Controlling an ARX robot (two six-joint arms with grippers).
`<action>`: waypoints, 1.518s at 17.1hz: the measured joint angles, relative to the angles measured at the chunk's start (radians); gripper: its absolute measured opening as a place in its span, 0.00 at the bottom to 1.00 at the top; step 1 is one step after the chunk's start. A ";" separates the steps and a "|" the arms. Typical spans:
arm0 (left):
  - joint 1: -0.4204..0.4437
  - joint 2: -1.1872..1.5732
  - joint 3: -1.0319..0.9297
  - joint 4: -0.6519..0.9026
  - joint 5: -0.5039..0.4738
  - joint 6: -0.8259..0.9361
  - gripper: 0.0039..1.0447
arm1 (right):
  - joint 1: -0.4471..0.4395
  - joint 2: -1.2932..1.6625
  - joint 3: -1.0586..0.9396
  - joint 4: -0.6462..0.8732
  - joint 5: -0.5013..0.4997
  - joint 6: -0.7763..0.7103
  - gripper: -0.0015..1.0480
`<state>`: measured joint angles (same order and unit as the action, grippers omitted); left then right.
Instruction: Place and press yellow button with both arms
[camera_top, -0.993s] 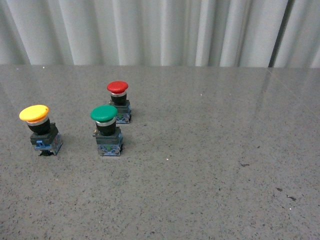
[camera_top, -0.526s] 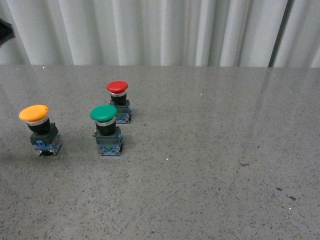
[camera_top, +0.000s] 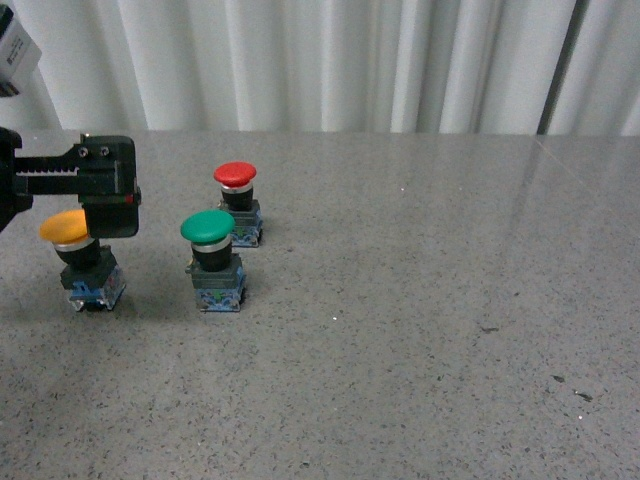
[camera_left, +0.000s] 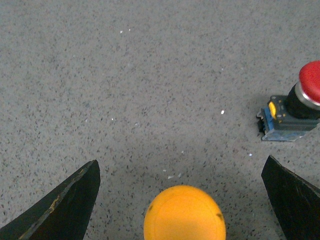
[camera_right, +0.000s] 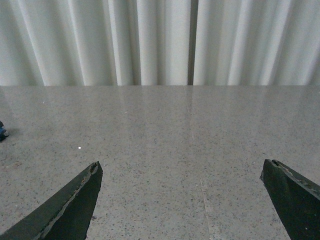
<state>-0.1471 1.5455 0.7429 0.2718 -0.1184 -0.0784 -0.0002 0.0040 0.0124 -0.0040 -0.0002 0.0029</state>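
Spread left end effector (camera_left: 181, 162) over yellow button (camera_left: 184, 214); green button (camera_top: 208, 227) beside, red button (camera_top: 235, 175) beyond.

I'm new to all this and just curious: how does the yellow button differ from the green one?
The yellow button has a yellow cap, the green button a green one. The yellow button stands furthest left; the green button nearer the middle. The open left claw hangs over the yellow button; the green button stands free. Both are upright on the table, with mushroom caps and black collars.
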 joint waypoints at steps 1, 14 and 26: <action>0.005 0.016 -0.007 0.003 0.003 -0.003 0.94 | 0.000 0.000 0.000 0.000 0.000 0.000 0.94; 0.024 -0.056 -0.018 -0.058 0.016 0.005 0.33 | 0.000 0.000 0.000 0.000 0.000 0.000 0.94; -0.377 0.027 0.409 -0.160 -0.043 -0.105 0.32 | 0.000 0.000 0.000 0.000 0.000 0.000 0.94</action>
<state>-0.5236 1.5723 1.1519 0.1116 -0.1612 -0.1833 -0.0002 0.0040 0.0128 -0.0044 -0.0006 0.0029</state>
